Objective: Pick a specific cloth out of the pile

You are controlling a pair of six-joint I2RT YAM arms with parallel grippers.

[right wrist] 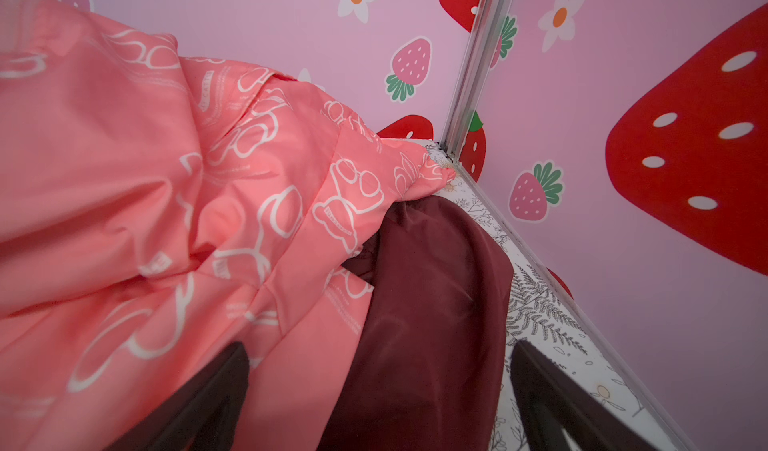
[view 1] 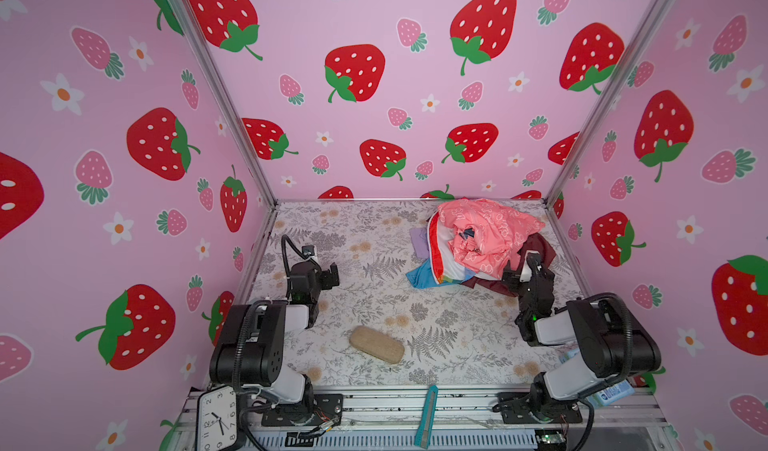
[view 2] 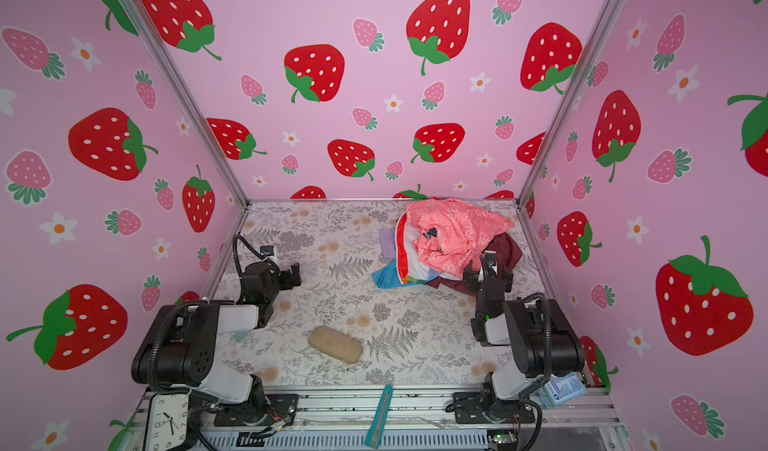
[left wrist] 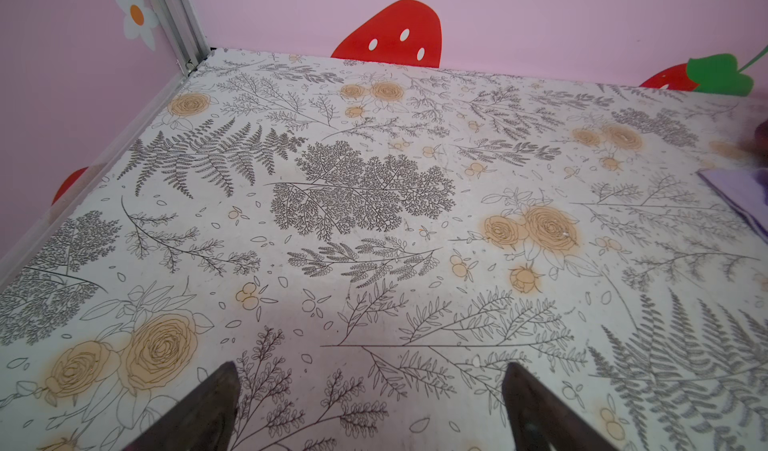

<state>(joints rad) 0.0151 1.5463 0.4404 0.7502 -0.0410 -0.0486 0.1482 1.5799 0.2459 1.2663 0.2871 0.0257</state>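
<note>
Both jaws spread, empty | cloth [view 1: 446,262] in pile [view 1: 492,226] | tan case [view 1: 377,344] closed

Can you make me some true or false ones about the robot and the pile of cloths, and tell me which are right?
1. The right gripper is open and points at the maroon cloth. True.
2. The rainbow cloth lies on top of the pile. False: the salmon-pink cloth lies over part of it, and it shows only at the pile's edge.
3. The left gripper holds a cloth. False: it is open and empty, over the bare table.
4. The tan case lies apart from the pile. True.
</note>
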